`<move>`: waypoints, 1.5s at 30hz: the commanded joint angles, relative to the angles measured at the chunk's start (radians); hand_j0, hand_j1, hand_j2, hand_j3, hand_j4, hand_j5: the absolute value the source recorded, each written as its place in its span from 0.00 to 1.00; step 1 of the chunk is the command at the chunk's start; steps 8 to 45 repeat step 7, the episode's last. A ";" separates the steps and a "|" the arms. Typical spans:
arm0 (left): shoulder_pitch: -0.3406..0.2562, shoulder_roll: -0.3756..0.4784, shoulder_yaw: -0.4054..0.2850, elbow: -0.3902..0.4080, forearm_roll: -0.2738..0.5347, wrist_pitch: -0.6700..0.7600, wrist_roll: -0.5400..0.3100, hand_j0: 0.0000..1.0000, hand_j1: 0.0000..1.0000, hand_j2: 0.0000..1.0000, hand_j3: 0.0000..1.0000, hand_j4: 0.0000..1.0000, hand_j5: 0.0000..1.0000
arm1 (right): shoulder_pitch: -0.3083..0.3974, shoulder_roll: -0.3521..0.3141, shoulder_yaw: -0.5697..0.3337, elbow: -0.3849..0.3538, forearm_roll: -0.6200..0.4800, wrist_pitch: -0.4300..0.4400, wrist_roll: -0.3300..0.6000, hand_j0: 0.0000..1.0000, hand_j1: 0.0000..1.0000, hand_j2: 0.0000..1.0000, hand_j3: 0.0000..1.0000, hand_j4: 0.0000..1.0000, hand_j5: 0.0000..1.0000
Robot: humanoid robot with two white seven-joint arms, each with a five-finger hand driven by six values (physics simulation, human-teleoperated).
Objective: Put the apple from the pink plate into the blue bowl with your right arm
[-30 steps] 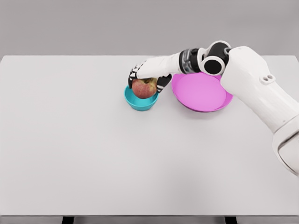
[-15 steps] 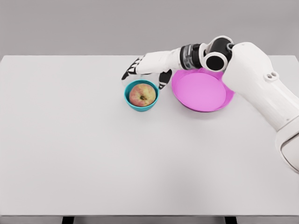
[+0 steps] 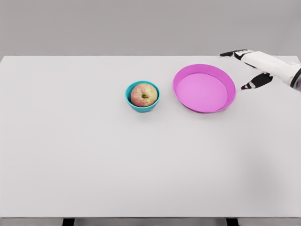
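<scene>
The apple (image 3: 143,94) is sitting inside the blue bowl (image 3: 129,96), left of the middle of the white table (image 3: 94,155). It is filling most of the bowl, so the bowl's wall is hugging it and stopping it from rolling off. That looks like the spot the task is asking for, so the job seems to be done.

The apple is almost round, so it is not really showing a long side. A small dark dimple is showing near the middle of its top. That may be the stem end, and if so the apple is sitting about upright, but it is too small to be sure.

Just beside the bowl, on its right, the pink plate (image 3: 230,89) is lying flat with nothing in it. The two are near each other but not touching.

At the far right, the right hand (image 3: 251,70) is hanging over the table past the plate's rim. Its fingers (image 3: 229,54) are spread out and holding nothing. It is well apart from the apple, so nothing is bumping the bowl
</scene>
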 commanded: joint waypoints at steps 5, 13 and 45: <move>0.000 0.000 0.000 0.000 0.000 0.000 0.000 1.00 1.00 1.00 1.00 1.00 1.00 | 0.040 0.011 -0.138 -0.019 -0.013 0.004 -0.001 1.00 1.00 1.00 1.00 1.00 1.00; 0.000 0.000 -0.002 0.000 -0.005 -0.006 0.000 1.00 1.00 1.00 1.00 1.00 1.00 | 0.045 0.009 -0.138 -0.017 -0.011 0.004 -0.001 1.00 1.00 1.00 1.00 1.00 1.00; 0.000 0.000 -0.002 0.000 -0.005 -0.006 0.000 1.00 1.00 1.00 1.00 1.00 1.00 | 0.045 0.009 -0.138 -0.017 -0.011 0.004 -0.001 1.00 1.00 1.00 1.00 1.00 1.00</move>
